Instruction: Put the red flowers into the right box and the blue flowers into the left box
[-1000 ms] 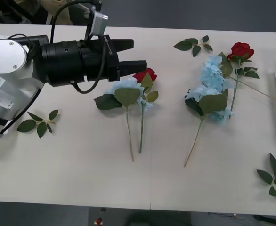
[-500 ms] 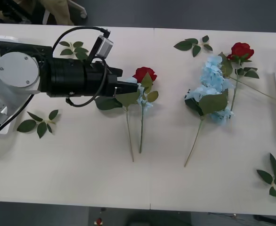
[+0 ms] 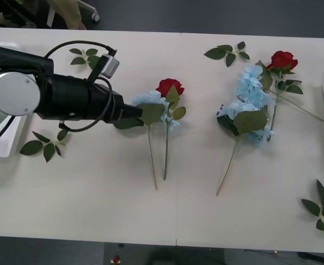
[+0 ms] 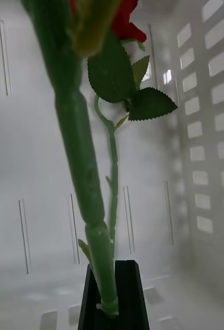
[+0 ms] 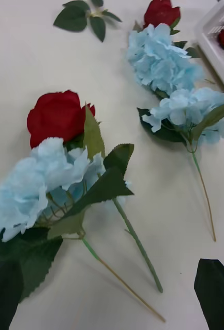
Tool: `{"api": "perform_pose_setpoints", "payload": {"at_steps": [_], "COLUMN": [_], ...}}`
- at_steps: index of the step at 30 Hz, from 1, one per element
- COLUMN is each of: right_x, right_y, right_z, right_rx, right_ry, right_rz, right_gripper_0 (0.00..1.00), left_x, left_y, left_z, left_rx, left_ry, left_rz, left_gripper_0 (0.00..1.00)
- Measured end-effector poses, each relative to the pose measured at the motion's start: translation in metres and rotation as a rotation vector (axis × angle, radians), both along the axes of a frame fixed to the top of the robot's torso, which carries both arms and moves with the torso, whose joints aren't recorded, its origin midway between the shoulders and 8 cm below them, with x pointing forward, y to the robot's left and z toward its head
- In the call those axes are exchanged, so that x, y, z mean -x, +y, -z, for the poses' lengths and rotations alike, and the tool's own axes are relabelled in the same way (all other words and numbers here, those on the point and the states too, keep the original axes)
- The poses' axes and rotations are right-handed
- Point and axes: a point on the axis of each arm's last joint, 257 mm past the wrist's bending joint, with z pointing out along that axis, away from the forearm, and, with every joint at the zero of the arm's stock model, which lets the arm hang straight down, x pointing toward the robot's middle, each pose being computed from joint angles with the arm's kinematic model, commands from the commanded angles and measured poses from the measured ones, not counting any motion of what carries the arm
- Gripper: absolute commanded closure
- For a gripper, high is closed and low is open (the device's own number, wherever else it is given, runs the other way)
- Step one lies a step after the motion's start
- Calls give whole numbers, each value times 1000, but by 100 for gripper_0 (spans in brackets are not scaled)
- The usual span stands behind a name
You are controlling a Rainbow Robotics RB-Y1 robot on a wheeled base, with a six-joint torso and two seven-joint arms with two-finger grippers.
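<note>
Now, left pincer (image 3: 133, 112): we are reaching it, fingers spread, around the blue flower (image 3: 146, 99) beside a rose (image 3: 170, 87) on the surface (image 3: 95, 182).
Right pincer (image 4: 115, 289): we are clamping a rose stem (image 4: 81, 160) inside a slotted white bin (image 4: 209, 129).
Other flowers (image 3: 249, 99): lying farther right.

A flower pair and a group of three side by side on table (image 3: 95, 193).
</note>
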Motion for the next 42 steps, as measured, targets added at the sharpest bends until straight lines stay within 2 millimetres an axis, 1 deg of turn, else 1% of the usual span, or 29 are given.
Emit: {"api": "perform_pose_setpoints", "payload": {"at_steps": [3, 6, 7, 8, 9, 10, 11, 12, 13, 14, 15, 17, 19, 24, 26, 29, 32, 34, 39, 42], "right_x": [-3, -3, -3, -3, -3, -3, -3, -4, -5, -6, -7, -10, -15, -26, -26, -30, -36, -40, -50, -56], "right_y": [-1, -1, -1, -1, -1, -1, -1, -1, -2, -3, -3, -4, -2, 4, 9, 23, 47, 69, 128, 158], "right_z": [-3, -3, -3, -3, -3, -4, -4, -5, -6, -7, -8, -12, -17, -27, -27, -32, -37, -37, -31, -32], "right_rx": [9, 9, 9, 9, 9, 9, 10, 12, 16, 21, 28, 37, 39, 33, 22, 17, 10, -5, -63, -141], "right_ry": [-4, -4, -4, -4, -5, -6, -8, -13, -17, -18, -17, -23, -34, -47, -29, -22, -11, -9, -16, -53], "right_rz": [-1, -1, -1, -1, -1, -1, -1, -1, -1, -2, -3, -5, -9, -19, -25, -59, -111, -154, -250, -236], "right_gripper_0": [100, 100, 98, 86, 68, 61, 44, 30, 25, 17, 13, 9, 8, 6, 7, 7, 7, 6, 6, 6], "left_x": [3, 1, -1, -2, -5, -7, -9, -12, -14, -16, -18, -17, -15, -18, -17, -14, -8, -3, 2, 5], "left_y": [6, 14, 15, 16, 16, 16, 17, 17, 17, 17, 18, 18, 19, 19, 16, 11, 7, 4, -5, -9], "left_z": [10, 22, 25, 28, 29, 30, 32, 33, 34, 36, 39, 46, 53, 58, 60, 66, 75, 79, 83, 92], "left_rx": [-19, -69, -73, -73, -67, -59, -57, -55, -57, -63, -72, -96, -126, -157, -167, -185, -213, -222, -224, -238], "left_ry": [4, -34, -41, -47, -54, -60, -67, -76, -85, -93, -98, -85, -62, -41, -37, -23, 6, 26, 40, 55], "left_rz": [-42, -62, -72, -85, -101, -116, -131, -147, -160, -172, -181, -190, -199, -237, -240, -240, -234, -228, -212, -197], "left_gripper_0": [3, 3, 3, 3, 3, 3, 3, 3, 3, 3, 3, 3, 3, 3, 3, 3, 3, 2, 3, 3]}}
